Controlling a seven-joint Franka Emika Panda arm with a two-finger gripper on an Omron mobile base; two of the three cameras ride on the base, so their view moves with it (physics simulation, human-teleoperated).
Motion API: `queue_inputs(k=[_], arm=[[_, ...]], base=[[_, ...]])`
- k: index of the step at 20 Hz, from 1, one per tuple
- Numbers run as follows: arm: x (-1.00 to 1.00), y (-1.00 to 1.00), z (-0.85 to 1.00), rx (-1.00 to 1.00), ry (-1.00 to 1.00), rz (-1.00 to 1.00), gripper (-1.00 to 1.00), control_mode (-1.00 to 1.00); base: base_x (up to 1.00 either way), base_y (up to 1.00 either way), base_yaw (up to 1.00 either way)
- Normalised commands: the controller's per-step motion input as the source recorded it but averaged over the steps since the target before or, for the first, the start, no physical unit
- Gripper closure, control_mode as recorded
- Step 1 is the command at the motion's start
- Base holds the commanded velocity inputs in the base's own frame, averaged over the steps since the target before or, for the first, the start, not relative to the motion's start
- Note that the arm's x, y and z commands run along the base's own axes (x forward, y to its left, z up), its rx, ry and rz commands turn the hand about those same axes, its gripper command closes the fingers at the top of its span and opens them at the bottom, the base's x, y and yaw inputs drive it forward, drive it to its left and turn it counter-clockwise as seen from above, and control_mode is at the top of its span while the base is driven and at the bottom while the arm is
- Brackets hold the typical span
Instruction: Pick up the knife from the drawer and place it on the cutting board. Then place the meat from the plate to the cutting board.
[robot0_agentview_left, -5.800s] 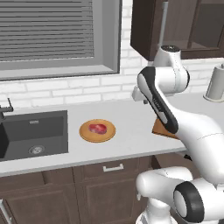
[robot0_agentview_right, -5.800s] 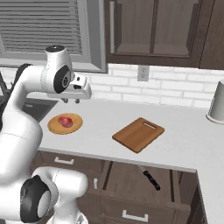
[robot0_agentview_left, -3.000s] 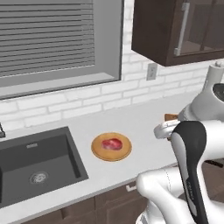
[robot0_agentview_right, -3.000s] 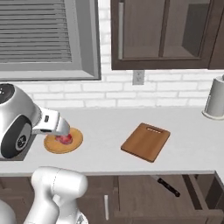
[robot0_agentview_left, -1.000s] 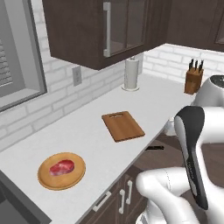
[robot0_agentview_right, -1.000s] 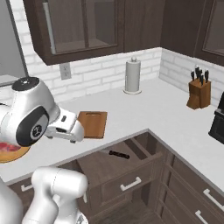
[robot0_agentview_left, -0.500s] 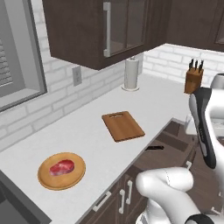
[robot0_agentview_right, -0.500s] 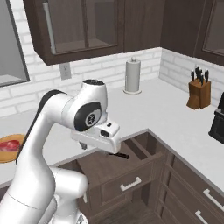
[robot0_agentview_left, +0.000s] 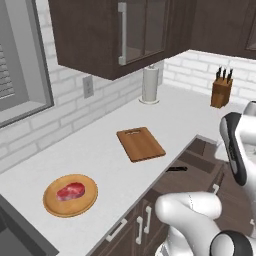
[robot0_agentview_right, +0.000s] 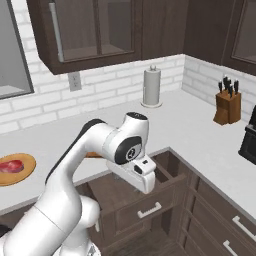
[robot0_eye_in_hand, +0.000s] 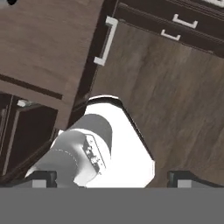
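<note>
The claw (robot0_eye_in_hand: 113, 178) is wide open and holds nothing. Its two dark tips (robot0_eye_in_hand: 43, 177) stand far apart at the bottom of the hand view. In the right base view, the claw hangs over the open drawer (robot0_agentview_right: 167, 181) and points down.

The knife (robot0_agentview_left: 176, 169) lies in that drawer, below the claw. Only its dark handle shows well in the left base view. The blade is hard to make out. I cannot tell how close the knife is to the claw.

The cutting board (robot0_agentview_left: 140, 143) lies flat on the counter (robot0_agentview_left: 105, 155), behind the claw and up from the drawer. In the right base view the arm hides most of it. The plate (robot0_agentview_left: 70, 195) is farther off to the claw's left, well apart from the board. The meat (robot0_agentview_left: 70, 190) lies on the plate. In the right base view the plate is cut off at the edge.
</note>
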Motion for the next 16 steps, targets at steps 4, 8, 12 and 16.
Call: queue_inputs(k=[4, 8, 12, 16], arm=[[0.32, 0.00, -0.52, -0.03, 0.02, -0.31, -1.00, -1.00], [0.37, -0.09, -0.38, 0.00, 0.07, -0.30, -1.00, -1.00], [0.37, -0.16, -0.33, 0.00, 0.09, -0.28, -1.00, -1.00], [0.31, -0.18, -0.22, 0.00, 0.05, -0.22, -1.00, -1.00]], base=[[0.00, 0.00, 0.00], [0.00, 0.00, 0.00], [0.00, 0.00, 0.00], [0.00, 0.00, 0.00]])
